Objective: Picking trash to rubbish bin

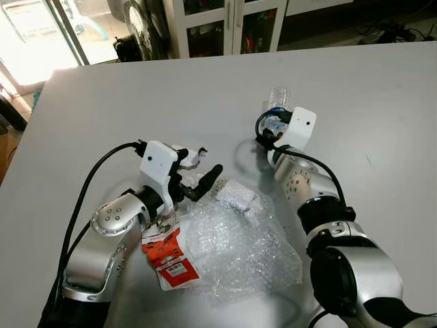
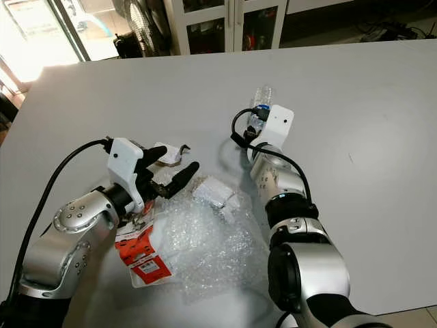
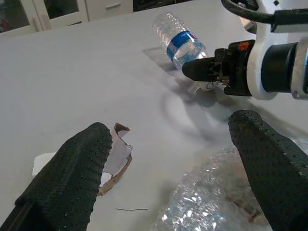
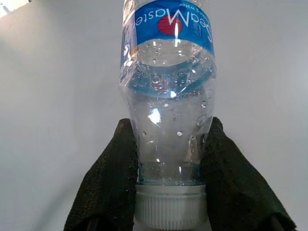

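Bottle [image 4: 168, 96]: clear plastic, blue label, white cap, lying flat w/ right gripper [image 4: 168, 192] jaws clamping neck; left gripper [image 3: 168, 159] jaws wide.

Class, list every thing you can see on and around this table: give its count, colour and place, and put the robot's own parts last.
Table: one, grey-white, under everything.
Bottle: one, clear with blue label and white cap, lying on the table, gripped at the neck.
Bubble wrap: one sheet, clear, crumpled near the table's front edge.
Packet: one, red and white, beside the bubble wrap.
Torn card: one scrap, white and brown, by the left hand.
Cabinet: one, white with glass doors, behind the table.
Fan: one, dark, on the floor beyond the table.
Left hand: open, over the trash.
Right hand: shut on the bottle.
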`<state>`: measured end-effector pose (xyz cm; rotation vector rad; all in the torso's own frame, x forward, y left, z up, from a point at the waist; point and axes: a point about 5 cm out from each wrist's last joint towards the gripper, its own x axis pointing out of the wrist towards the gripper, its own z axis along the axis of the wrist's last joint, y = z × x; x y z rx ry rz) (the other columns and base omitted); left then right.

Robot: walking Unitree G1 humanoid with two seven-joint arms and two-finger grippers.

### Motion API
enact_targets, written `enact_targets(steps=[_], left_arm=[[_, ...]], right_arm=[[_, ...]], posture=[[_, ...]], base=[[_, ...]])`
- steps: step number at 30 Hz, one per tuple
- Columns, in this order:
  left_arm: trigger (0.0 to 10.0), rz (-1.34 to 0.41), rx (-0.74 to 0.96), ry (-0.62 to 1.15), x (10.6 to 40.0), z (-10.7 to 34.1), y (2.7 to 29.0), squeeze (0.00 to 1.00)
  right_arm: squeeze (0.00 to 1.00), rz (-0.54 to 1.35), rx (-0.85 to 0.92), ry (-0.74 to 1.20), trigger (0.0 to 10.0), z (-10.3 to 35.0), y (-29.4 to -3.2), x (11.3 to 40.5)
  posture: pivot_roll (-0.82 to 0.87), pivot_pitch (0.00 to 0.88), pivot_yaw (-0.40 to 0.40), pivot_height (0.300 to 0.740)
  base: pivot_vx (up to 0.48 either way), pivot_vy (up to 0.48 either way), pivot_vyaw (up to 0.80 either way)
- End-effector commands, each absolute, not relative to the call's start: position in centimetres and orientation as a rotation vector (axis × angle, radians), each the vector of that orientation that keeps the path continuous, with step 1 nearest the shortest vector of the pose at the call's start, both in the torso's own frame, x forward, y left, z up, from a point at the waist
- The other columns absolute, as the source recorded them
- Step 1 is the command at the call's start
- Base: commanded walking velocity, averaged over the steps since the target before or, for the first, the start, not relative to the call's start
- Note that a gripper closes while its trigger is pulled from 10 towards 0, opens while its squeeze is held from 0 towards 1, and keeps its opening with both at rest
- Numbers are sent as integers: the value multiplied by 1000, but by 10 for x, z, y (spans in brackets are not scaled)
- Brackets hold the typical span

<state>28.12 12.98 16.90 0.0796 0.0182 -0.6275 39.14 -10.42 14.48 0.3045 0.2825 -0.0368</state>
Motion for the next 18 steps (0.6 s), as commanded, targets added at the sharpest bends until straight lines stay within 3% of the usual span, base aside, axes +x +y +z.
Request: enact_targets(steps=[1, 7, 18], left_arm=[[10000, -604, 83, 3, 283, 171, 132, 0], [10000, -563, 77, -41, 290, 177, 132, 0], [10000, -547, 65, -64, 294, 179, 128, 0]], right_arm=[[0, -89, 233, 484, 10000, 91, -107, 369], [0, -108, 81, 331, 10000, 110, -116, 374], [0, -145, -35, 177, 10000, 131, -122, 370]], posture=[[164, 181, 62, 740], [148, 173, 57, 740], [124, 165, 52, 740]], base=[[0, 0, 0], [0, 0, 0], [0, 0, 0]])
